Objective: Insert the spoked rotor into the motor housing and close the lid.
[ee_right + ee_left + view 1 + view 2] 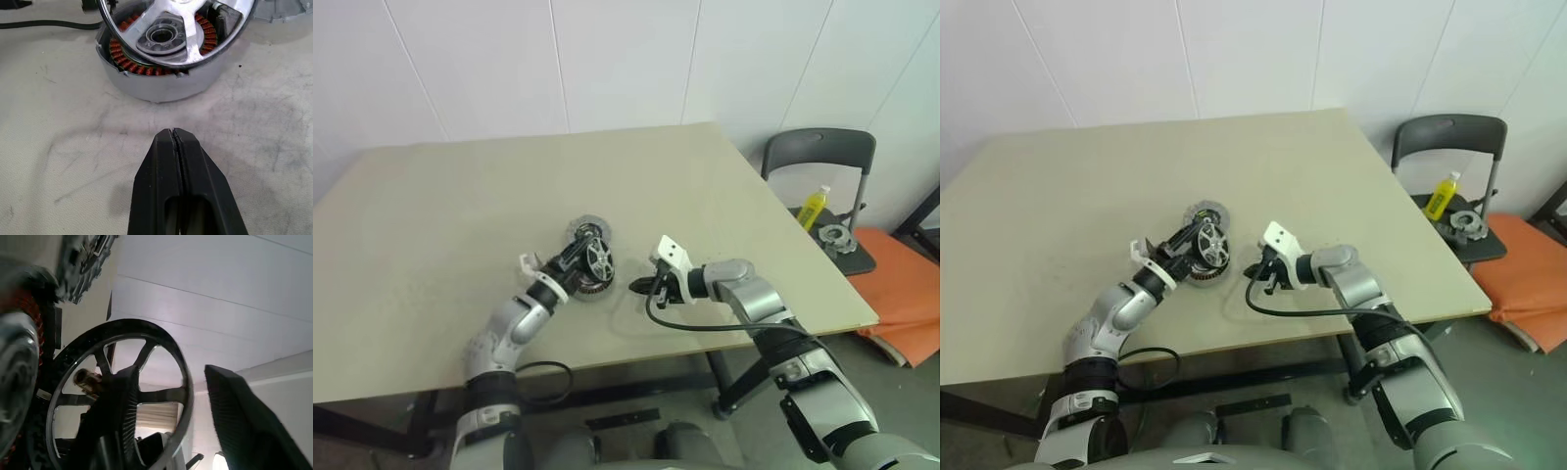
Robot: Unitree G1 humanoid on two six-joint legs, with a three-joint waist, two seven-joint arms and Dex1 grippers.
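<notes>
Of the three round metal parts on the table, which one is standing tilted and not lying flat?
The spoked rotor: it leans on edge over the motor housing, while the housing and the lid behind it lie flat.

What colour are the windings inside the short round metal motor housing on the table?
Copper-orange, ringed inside the silvery motor housing; the right wrist view shows them best.

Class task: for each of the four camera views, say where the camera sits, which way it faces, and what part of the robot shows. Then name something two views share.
Left eye view: on the head, facing forward and down over the table; both arms show.
Right eye view: beside it, same scene, slightly shifted.
Left wrist view: on the left wrist, looking along its fingers at the tilted rotor, wall behind.
Right wrist view: on the right wrist, looking low across the table along its shut fingers at the housing.
Shared: both wrist views show the rotor, leaning over the housing's copper windings.
</notes>
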